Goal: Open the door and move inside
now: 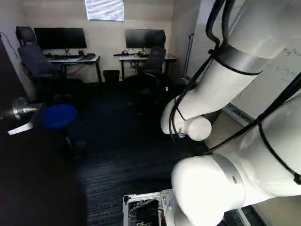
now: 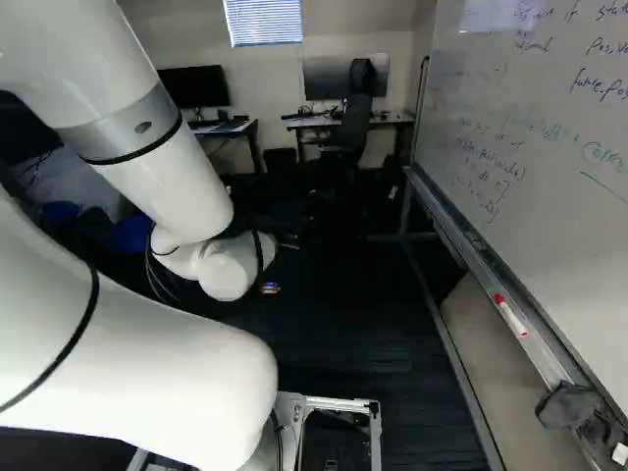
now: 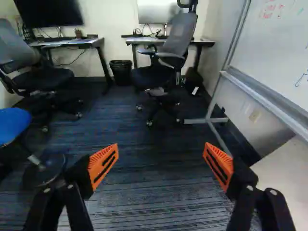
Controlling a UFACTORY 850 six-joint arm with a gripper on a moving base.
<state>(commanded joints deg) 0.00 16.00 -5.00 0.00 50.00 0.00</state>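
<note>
plainly, our tool (image 3: 161, 156) stands wide open, its orange pads (image 3: 105, 162) spread apart above the carpet (image 3: 154, 204). we see the open door (image 1: 42, 179) and its silver handle (image 1: 22, 110) left of the tool. ahead of it are two benches (image 3: 204, 42); a blue stool (image 3: 13, 124) sits left, a whiteboard (image 3: 279, 53) right.

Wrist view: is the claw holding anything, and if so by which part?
Nothing held. The claw is open, its orange pads well apart with nothing between them.
</note>
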